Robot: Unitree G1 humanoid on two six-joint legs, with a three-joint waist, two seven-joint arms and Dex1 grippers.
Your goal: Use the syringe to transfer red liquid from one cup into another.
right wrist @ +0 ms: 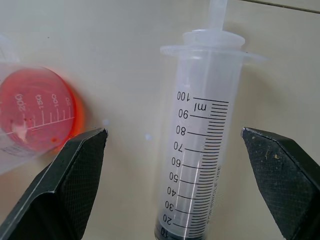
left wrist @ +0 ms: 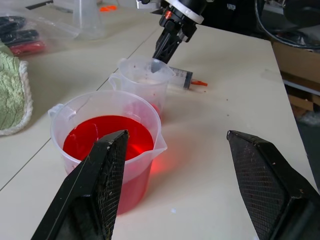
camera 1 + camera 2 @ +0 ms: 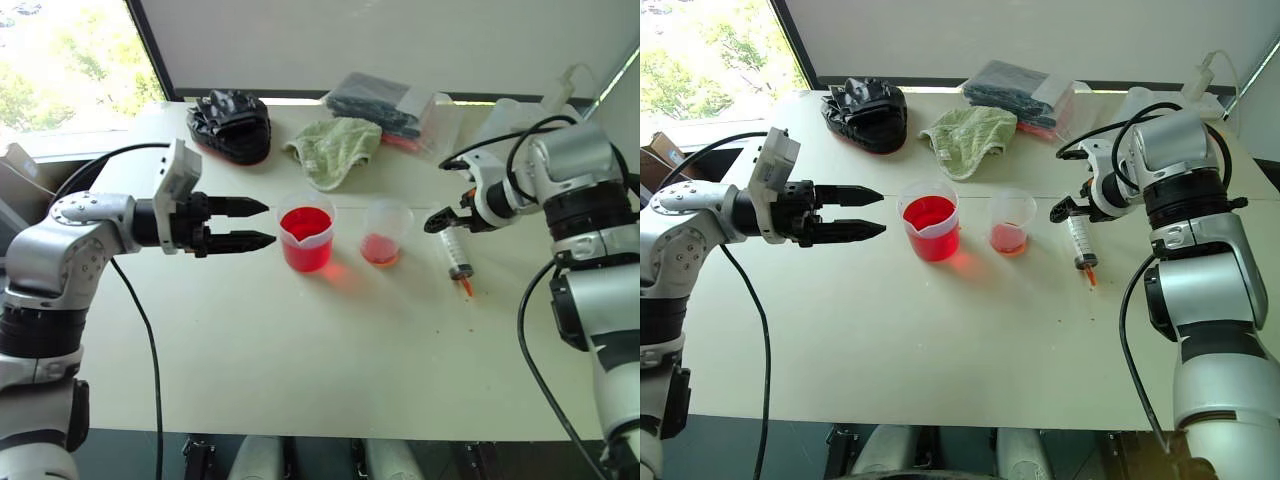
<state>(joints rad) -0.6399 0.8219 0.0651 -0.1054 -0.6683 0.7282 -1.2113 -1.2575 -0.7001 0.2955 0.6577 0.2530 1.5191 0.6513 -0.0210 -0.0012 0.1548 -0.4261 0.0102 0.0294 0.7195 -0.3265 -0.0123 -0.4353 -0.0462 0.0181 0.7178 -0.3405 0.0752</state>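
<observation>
**Two open tools, syringe lying flat on the desk**

Two clear vessels stand side by side near the middle of the desk (image 3: 300, 380); the wider spouted beaker (image 3: 305, 240) holds bright red liquid (image 3: 304, 223) to a good depth, and the narrower cup (image 3: 385, 233) just beside it, toward the robot's right, is red only near its base; the two stand close but apart. The syringe (image 3: 458, 253) lies flat on the desk to the right of the narrower cup, its orange-red tip (image 3: 466, 287) toward the robot and its flanged end away.

The left tool (image 3: 258, 223) hangs level at the beaker's left, pointing at it, fingers apart and holding nothing; the left wrist view shows the beaker ahead between those spread fingers, not touched. The right tool (image 3: 441, 221) hovers over the syringe's far end, angled downward; in the right wrist view its two fingers (image 1: 75, 170) stand wide on either side of the syringe barrel without touching it.

Farther back on the desk lie a black crumpled bag (image 3: 232, 123), a green cloth (image 3: 335, 148) and a clear packet of dark items (image 3: 385, 108).
</observation>
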